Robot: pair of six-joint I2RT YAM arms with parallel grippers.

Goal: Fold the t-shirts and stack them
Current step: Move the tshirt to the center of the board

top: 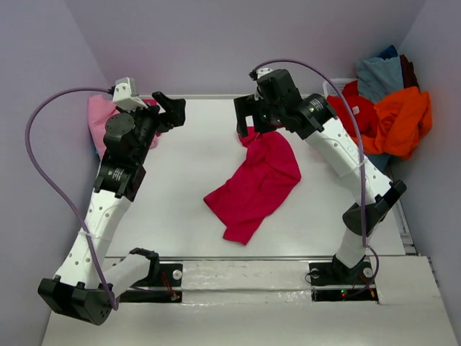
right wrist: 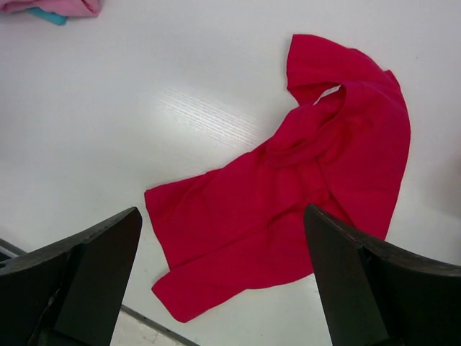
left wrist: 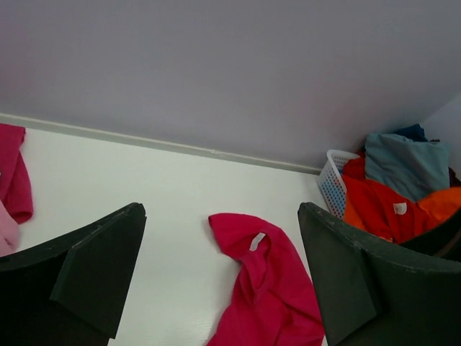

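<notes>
A crimson-magenta t-shirt (top: 256, 184) lies crumpled and unfolded mid-table, running from far right to near left. My right gripper (top: 249, 122) hovers open above its far end, holding nothing. In the right wrist view the t-shirt (right wrist: 302, 187) spreads on the table below the open gripper (right wrist: 220, 213). My left gripper (top: 171, 109) is open and empty at the far left, apart from the cloth. The left wrist view shows this gripper (left wrist: 220, 209) facing the shirt's collar end (left wrist: 270, 288). A light pink t-shirt (top: 101, 119) lies at the far left edge.
A white basket (left wrist: 331, 184) at the far right corner holds an orange t-shirt (top: 403, 119), a red one (top: 356, 108) and a grey-blue one (top: 378, 76). Walls close in the table at the back and sides. A teal edge (right wrist: 47, 18) shows under the pink cloth.
</notes>
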